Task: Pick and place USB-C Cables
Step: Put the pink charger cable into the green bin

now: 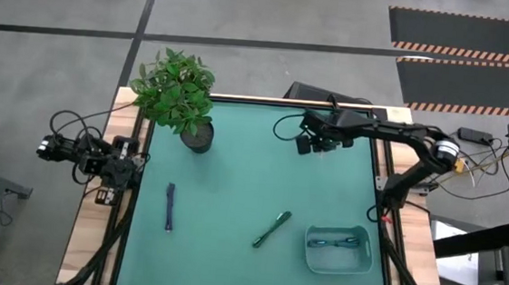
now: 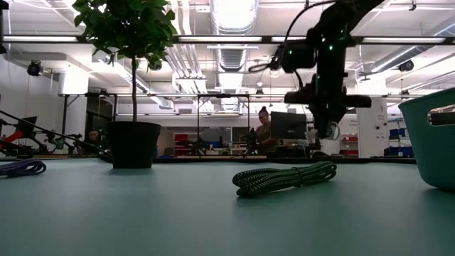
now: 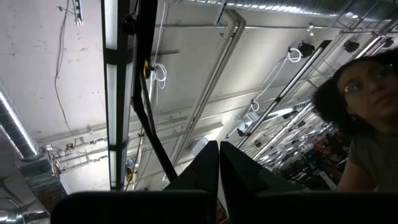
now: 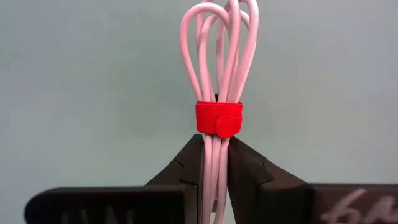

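My right gripper (image 4: 214, 163) is over the far middle of the table (image 1: 233, 177), shut on the pink cable bundle (image 4: 219, 56) with a red strap (image 4: 219, 118). It also shows in the high view (image 1: 314, 140) and the low view (image 2: 327, 107). The green cable (image 1: 271, 229) lies flat near the table's middle, and the dark blue-purple cable (image 1: 169, 207) lies toward the left. The teal-blue cable (image 1: 338, 243) lies inside the teal bin (image 1: 363, 260). My left gripper (image 3: 219, 163) is parked at the left edge, shut, pointing at the ceiling. My right gripper pinches the pink bundle's strands (image 4: 214, 144) between its two fingers, just behind the red strap. The fingers point down from above and lie along the bundle. The looped end (image 4: 217, 25) sticks out past the fingertips, and the bundle hangs clear of the table (image 2: 328, 131).
A potted plant (image 1: 197, 136) stands at the far left corner of the mat. The teal bin (image 2: 434, 135) sits near the right front. A person (image 3: 367, 118) shows beyond the table. Bare mat lies between the cables and below the right gripper.
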`<move>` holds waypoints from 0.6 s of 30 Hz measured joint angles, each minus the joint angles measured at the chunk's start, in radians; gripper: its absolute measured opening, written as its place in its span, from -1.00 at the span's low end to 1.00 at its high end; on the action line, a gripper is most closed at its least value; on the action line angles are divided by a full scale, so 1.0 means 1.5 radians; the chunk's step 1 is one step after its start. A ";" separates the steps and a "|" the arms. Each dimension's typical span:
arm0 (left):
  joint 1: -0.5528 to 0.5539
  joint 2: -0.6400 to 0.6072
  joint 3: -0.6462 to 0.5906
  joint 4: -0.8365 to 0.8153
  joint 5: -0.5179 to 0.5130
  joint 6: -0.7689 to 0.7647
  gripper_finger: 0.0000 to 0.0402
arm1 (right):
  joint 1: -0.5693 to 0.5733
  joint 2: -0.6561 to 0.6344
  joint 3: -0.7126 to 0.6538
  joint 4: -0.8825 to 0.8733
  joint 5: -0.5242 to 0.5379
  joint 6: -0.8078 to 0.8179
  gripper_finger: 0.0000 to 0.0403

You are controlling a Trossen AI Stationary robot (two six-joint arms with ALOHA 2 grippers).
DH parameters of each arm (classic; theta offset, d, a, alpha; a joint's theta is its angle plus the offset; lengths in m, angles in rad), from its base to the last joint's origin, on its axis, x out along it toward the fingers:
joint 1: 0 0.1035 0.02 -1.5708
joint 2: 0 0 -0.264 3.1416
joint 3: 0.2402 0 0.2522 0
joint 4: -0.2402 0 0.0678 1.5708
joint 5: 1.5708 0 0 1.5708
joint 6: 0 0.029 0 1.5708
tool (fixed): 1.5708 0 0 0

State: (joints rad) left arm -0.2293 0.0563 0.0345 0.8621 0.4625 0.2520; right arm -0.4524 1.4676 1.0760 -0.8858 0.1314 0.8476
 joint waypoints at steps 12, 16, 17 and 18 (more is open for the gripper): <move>0.000 0.000 0.000 0.003 0.000 0.017 -1.00 | 0.111 -0.114 0.000 -0.001 -0.019 -0.074 -0.82; 0.000 0.000 0.000 0.004 0.000 0.016 -1.00 | 0.169 -0.141 0.000 0.000 -0.053 -0.077 -0.82; 0.000 0.000 0.000 0.004 0.000 0.016 -1.00 | 0.183 -0.147 0.001 0.000 -0.062 -0.077 -0.82; 0.000 0.000 0.000 0.005 0.000 0.016 -1.00 | 0.198 -0.151 0.001 0.000 -0.071 -0.078 -0.82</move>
State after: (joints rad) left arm -0.2295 0.0563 0.0345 0.8691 0.4625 0.2763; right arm -0.1561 1.2405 1.0775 -0.8858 0.0246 0.7313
